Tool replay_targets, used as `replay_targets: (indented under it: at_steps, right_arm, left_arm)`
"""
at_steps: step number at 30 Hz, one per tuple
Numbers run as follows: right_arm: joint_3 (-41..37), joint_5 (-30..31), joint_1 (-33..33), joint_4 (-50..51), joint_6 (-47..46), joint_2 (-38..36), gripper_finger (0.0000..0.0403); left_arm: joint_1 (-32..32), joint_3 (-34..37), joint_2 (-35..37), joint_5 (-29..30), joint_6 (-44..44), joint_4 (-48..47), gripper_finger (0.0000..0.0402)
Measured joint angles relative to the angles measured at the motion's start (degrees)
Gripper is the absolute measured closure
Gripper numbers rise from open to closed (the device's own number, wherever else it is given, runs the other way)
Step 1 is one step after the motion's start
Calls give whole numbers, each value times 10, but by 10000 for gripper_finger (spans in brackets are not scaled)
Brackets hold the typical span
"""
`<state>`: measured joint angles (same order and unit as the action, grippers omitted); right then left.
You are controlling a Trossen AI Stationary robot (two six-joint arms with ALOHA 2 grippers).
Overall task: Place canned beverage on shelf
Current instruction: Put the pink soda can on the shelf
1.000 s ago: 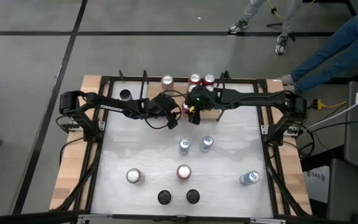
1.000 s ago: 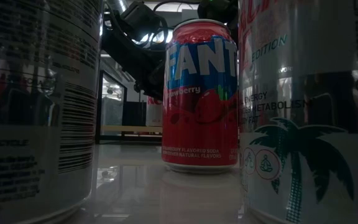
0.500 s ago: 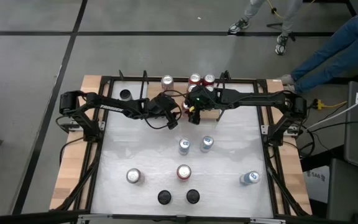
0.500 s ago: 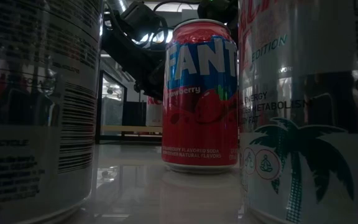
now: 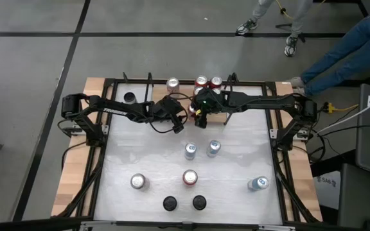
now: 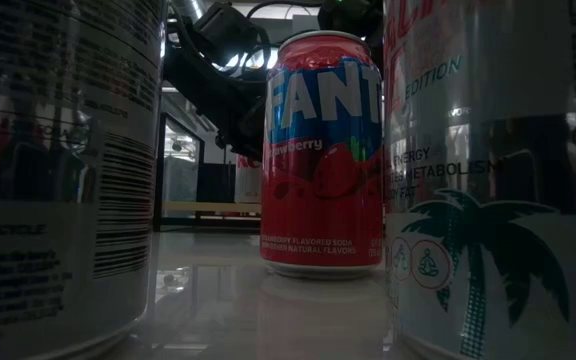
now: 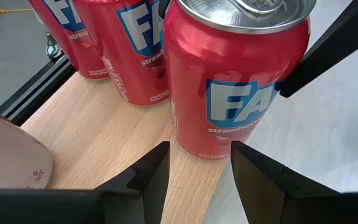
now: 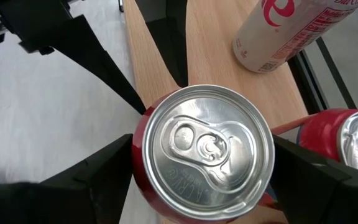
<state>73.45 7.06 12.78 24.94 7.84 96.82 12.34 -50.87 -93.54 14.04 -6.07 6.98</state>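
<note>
Standing at the near edge of the shelf (image 7: 104, 134), the red strawberry soda can (image 8: 202, 149) sits upright between the two fingers of the right gripper (image 5: 196, 113), whose jaws are spread wide on either side of it; whether the pads actually touch the can cannot be told. From above, this can is at the back of the worktop (image 5: 153, 157), in front of four more red cans (image 5: 209, 82) and a white can with red print (image 5: 173, 84) that stand on the same light-wood board. The left gripper (image 5: 177, 123) is just beside the right one, on its left, with its jaws partly open and holding nothing, its fingers (image 7: 146, 176) pointing at the can's base. Other cans stand scattered over the nearer part of the worktop, well apart from the shelf.
</note>
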Motion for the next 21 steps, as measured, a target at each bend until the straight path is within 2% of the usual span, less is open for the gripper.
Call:
replay_targets:
  at_steps: [17,21]
  right_arm:
    - [-1,-1,0,-10,1,1,83]
    - [-1,0,0,-12,1,1,63]
  left_arm:
    - [0,0,0,0,0,0,239]
    - [0,0,0,0,0,0,239]
